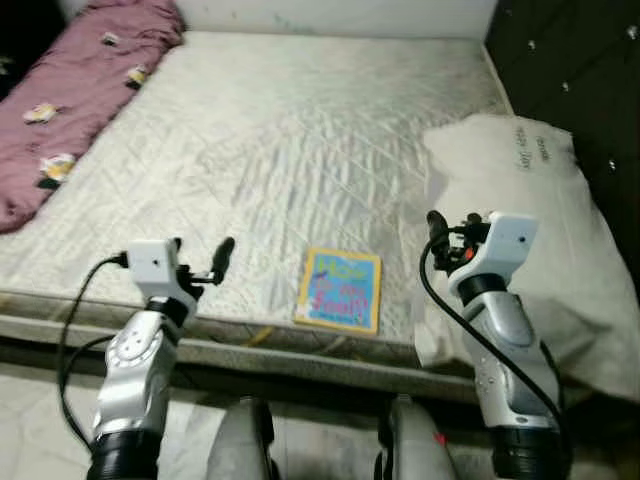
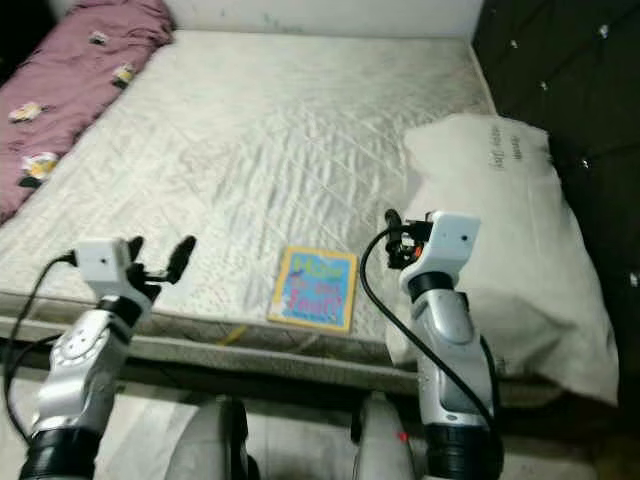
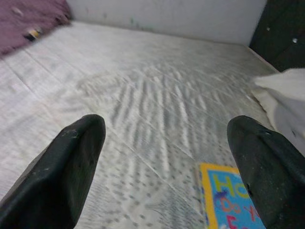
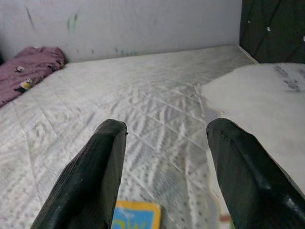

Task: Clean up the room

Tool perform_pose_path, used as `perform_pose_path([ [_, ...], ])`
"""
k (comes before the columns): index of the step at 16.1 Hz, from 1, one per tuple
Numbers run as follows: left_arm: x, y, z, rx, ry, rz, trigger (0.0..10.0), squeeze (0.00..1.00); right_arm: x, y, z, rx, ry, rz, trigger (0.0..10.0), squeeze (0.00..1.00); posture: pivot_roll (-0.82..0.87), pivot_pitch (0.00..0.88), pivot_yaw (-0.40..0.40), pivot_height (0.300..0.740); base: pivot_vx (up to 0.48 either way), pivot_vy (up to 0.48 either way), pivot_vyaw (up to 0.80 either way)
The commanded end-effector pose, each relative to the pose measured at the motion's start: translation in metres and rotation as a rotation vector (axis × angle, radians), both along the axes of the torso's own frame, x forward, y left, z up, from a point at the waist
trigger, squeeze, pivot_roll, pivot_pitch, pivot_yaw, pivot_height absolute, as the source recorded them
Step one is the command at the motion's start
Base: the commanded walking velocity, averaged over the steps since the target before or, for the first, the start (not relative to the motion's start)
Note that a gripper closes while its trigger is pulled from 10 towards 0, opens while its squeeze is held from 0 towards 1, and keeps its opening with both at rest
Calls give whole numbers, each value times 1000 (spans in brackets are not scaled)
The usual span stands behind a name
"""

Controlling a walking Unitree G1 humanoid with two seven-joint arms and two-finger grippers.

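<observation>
Book [image 1: 339, 289] lies flat on bare quilted mattress [image 1: 300, 130] near its front edge, between the two arms; cover yellow-bordered, blue, with coloured lettering too blurred to read beyond "Ho" in the left wrist view. White pillow [image 1: 520, 230] at the mattress's right side carries small dark print, illegible; purple blanket [image 1: 70, 90] with floral spots bunched at far left. Left pincer [image 1: 200, 262] and right pincer [image 4: 164, 176] both hover above the front edge, fingers spread wide, holding and touching nothing.
</observation>
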State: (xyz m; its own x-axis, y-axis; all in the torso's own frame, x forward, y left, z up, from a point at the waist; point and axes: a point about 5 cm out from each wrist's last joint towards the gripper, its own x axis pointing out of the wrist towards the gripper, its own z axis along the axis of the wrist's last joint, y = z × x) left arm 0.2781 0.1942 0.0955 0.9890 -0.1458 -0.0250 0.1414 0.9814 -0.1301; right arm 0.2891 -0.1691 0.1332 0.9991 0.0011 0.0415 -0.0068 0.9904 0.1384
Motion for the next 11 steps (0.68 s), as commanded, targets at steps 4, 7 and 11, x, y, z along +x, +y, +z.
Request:
perform_pose_path([
  [4, -9, -2, 13, 124, -53, 11, 10000, 0, 4, -5, -3, -31, -16, -14, 10000, 0, 66, 0, 24, 740, 0, 0, 0],
  [7, -12, -15, 15, 134, -78, 11, 10000, 0, -9, -14, -17, -146, 9, 2, 10000, 0, 58, 0, -21, 740, 0, 0, 0],
  [11, -11, -25, 18, 147, -103, 33, 10000, 0, -10, -18, -19, -177, 16, 20, 10000, 0, 52, 0, -56, 740, 0, 0, 0],
])
